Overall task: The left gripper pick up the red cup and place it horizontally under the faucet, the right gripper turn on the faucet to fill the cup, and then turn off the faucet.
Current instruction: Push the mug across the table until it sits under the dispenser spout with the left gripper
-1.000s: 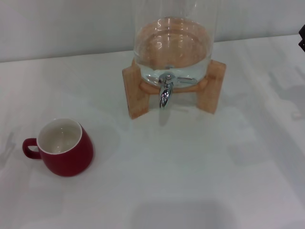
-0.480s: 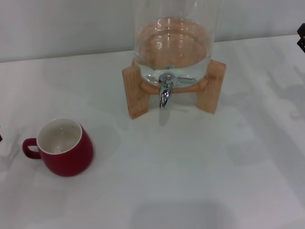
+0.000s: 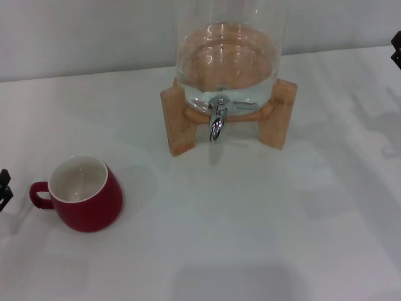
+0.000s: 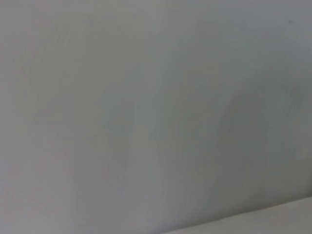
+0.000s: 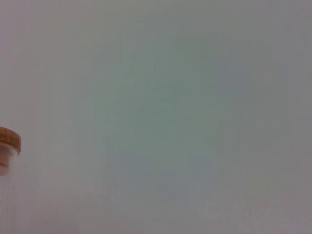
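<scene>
Neither gripper shows enough of its jaws to say whether they are spread or closed. Only a black tip of the left gripper [image 3: 4,187] pokes in at the left edge of the head view, low over the table [image 3: 250,238]. Just beside that tip, toward the middle, sits the cup [image 3: 84,195]: red, glossy, white inside, upright on the table with its mouth up. Its loop handle [image 3: 40,195] points at the left gripper; the two are close, but contact cannot be made out.

Only a black sliver of the right gripper [image 3: 396,50] shows at the right edge of the head view, high and far back, well apart from everything else on the table.

Between the two grippers, nearer the right one and farther back than the cup, stands the dispenser [image 3: 227,56], a clear glass jar with water in its base. It rests on a wooden stand [image 3: 177,122] with an upright post on each side. The faucet [image 3: 217,119] is chrome and juts from the jar's front between the posts, spout down over bare table. The cup is well apart from the faucet, off toward the left gripper and nearer the robot.

In the left wrist view there is only a pale blank surface. In the right wrist view there is the same pale blank, with a wooden lid [image 5: 9,140] at one edge.
</scene>
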Available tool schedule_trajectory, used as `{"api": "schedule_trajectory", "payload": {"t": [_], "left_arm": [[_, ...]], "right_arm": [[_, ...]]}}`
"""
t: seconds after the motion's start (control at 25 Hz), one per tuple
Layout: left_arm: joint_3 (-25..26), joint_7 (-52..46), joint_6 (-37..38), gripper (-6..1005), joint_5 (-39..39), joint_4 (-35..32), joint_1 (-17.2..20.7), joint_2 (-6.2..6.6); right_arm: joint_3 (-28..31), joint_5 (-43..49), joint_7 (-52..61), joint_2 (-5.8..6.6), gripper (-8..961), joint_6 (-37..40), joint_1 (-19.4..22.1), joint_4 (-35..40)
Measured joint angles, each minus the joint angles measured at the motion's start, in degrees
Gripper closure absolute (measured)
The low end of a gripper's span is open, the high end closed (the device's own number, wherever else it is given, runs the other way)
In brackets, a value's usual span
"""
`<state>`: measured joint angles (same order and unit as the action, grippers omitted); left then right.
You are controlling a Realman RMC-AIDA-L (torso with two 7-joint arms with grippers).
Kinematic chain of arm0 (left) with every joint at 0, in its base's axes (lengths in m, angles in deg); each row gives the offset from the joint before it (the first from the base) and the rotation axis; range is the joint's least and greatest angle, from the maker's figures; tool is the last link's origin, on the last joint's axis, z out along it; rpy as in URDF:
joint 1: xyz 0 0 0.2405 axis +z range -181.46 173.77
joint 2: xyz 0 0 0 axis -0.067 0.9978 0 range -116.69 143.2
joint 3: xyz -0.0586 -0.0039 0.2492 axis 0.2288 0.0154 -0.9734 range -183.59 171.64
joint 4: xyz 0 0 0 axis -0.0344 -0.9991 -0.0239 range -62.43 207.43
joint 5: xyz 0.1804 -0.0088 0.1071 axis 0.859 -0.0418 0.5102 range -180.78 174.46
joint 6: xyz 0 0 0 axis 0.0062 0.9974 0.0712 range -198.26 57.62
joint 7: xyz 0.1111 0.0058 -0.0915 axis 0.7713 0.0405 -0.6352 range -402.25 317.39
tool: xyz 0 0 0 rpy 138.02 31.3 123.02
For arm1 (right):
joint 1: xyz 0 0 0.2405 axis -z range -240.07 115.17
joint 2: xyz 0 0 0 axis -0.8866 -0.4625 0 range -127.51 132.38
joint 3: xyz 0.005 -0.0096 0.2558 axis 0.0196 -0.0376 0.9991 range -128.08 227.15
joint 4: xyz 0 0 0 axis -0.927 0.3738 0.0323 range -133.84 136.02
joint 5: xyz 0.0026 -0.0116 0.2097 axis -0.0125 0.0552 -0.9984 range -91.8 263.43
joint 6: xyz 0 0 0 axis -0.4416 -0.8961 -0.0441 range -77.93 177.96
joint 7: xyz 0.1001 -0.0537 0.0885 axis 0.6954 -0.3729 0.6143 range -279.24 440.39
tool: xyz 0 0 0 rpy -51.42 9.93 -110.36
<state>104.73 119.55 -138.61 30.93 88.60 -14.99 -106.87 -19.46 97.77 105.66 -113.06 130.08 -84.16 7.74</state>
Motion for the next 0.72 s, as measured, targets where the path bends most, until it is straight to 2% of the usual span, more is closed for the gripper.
{"api": "schedule_trajectory", "payload": {"t": [0.72], "left_arm": [[-3.5, 0.0, -0.2, 121, 0.0, -0.3, 2.1, -0.14]], "right_arm": [[-0.1, 0.0, 0.0, 0.09, 84, 0.0, 0.1, -0.5]]}}
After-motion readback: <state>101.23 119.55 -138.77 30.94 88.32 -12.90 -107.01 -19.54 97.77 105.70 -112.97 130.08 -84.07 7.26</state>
